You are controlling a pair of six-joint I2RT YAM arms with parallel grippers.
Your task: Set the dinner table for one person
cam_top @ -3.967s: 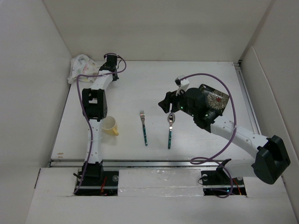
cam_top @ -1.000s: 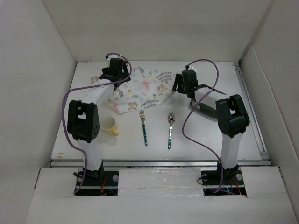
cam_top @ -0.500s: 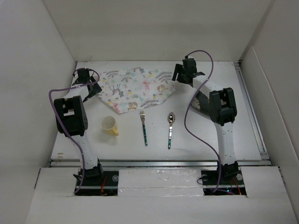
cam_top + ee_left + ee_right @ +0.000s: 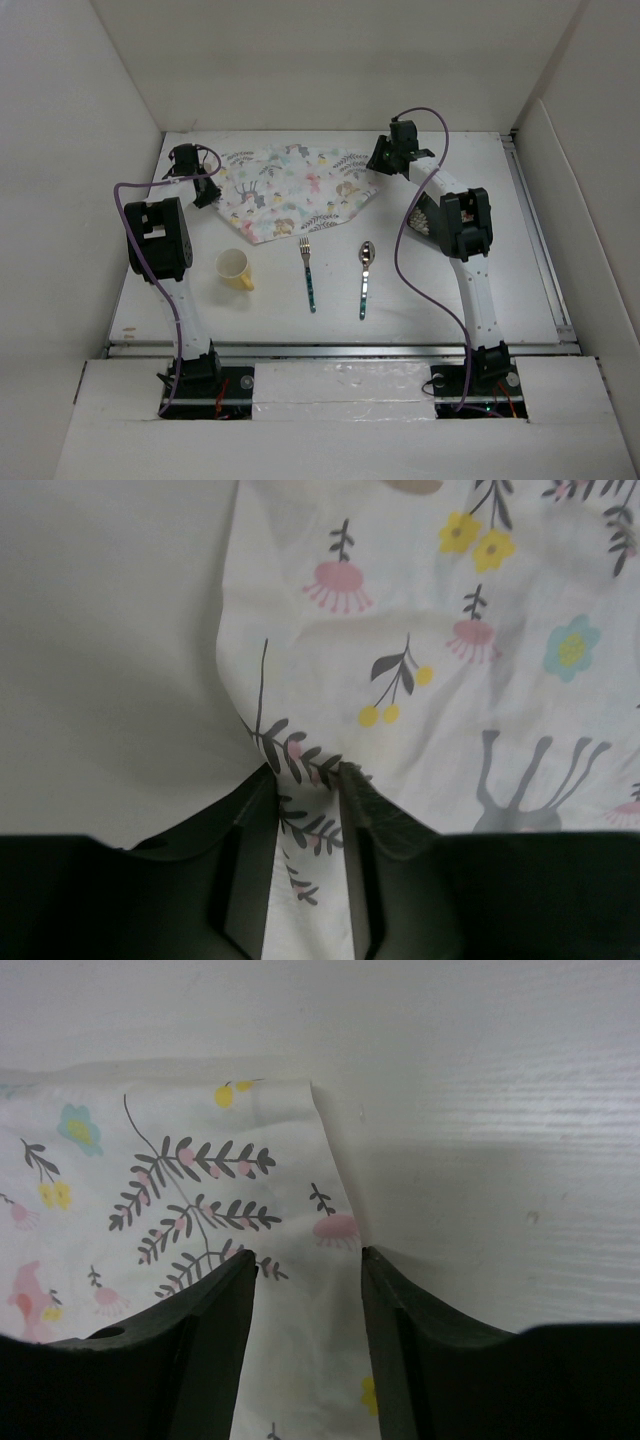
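So the table (image 4: 450,300) is the big white top that everything sits on, running from the arm bases out to the back wall. The placemat (image 4: 295,190) is spread flat across its far part, a bit skewed, with its near edge almost touching the fork (image 4: 309,272) tines. The cup (image 4: 235,269) and spoon (image 4: 364,277) sit nearer the arms, off the cloth.

The left gripper (image 4: 303,780) is nearly closed, pinching the left edge of the mat, and you can see the fabric pucker right at the tips. The right gripper (image 4: 305,1260) has its jaws closing too, straddling the right edge. The cloth looks flat between them, so I'd say it's not gripping firmly yet.

My worries:
- Neither side is held firmly yet, so any tug from the left would probably slide or bunch the whole mat.
- If the left arm lifts before opening, that corner comes up and folds over.
- If the near edge shifts, it could ride over the fork and knock it crooked.
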